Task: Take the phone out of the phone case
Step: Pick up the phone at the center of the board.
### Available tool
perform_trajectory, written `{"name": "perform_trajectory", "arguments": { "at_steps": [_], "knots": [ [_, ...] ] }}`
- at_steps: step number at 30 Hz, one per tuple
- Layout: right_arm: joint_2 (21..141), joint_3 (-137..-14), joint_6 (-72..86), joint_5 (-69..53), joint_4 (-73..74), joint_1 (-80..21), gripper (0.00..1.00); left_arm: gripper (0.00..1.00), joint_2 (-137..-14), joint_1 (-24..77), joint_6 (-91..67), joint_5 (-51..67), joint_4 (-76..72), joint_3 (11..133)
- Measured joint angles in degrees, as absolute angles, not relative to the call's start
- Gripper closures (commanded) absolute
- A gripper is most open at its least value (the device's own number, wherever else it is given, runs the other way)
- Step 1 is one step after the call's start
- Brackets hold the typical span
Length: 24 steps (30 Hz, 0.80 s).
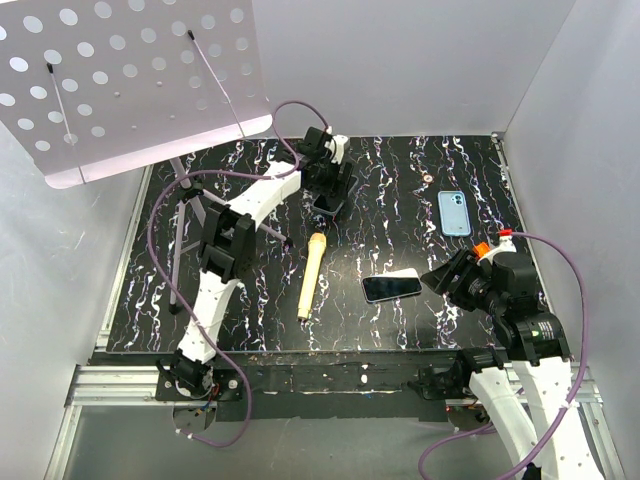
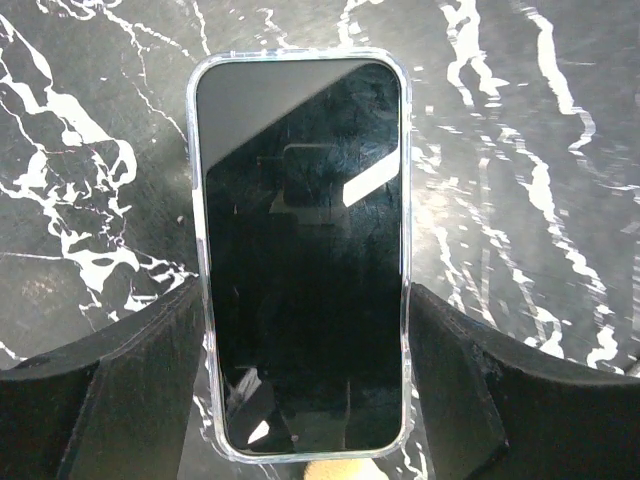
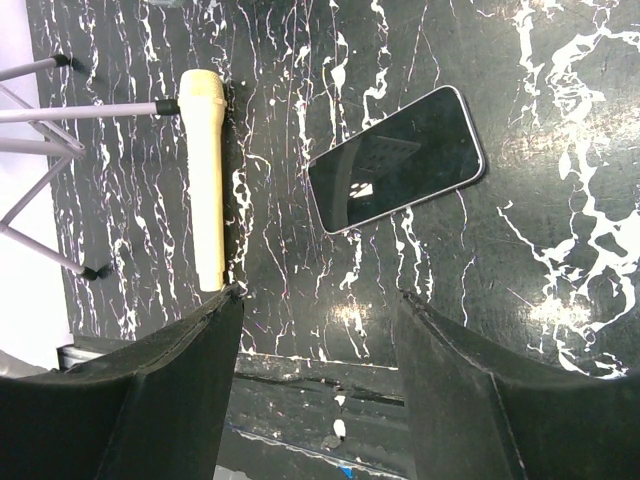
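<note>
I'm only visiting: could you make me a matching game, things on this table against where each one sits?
1 clear-cased phone
2 silver-edged phone
3 cream microphone
4 blue item

A far right of the table
B between the left hand's fingers
C just left of the right hand
D mid-table, left of the silver-edged phone

Pairs: 1-B, 2-C, 3-D, 4-A

Both arms (image 1: 213,295) are white with black joints (image 1: 228,240), trailing purple cables (image 1: 150,235)
</note>
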State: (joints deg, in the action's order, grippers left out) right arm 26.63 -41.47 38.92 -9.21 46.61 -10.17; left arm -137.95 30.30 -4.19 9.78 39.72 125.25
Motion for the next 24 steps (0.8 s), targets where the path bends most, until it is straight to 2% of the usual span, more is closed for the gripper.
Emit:
{"name": "perform_trajectory", "arguments": {
  "at_steps": [10,13,16,21,24],
  "knots": [
    [27.79,-41.47,39.92,-10.96,46.39,-10.17,0.29,1.0,-124.68,33.65,-5.56,12.93,35.05,115.04],
    [29.1,-41.47,40.47,-13.08,45.58,-10.17,0.25,1.0,-121.49,35.7,-5.37,13.3,33.87,110.15],
    [31.88,-41.65,41.04,-15.59,44.25,-10.17,0.16,1.0,-119.17,37.69,-4.93,14.0,32.6,105.54],
    [38.09,-45.43,40.69,-19.77,43.03,-9.13,0.09,1.0,-112.07,40.91,-3.07,15.18,30.2,94.65],
    [43.86,-50.52,38.63,-23.16,42.92,-6.46,0.08,1.0,-105.86,42.89,-0.54,15.68,28.71,88.79]
  ]
}}
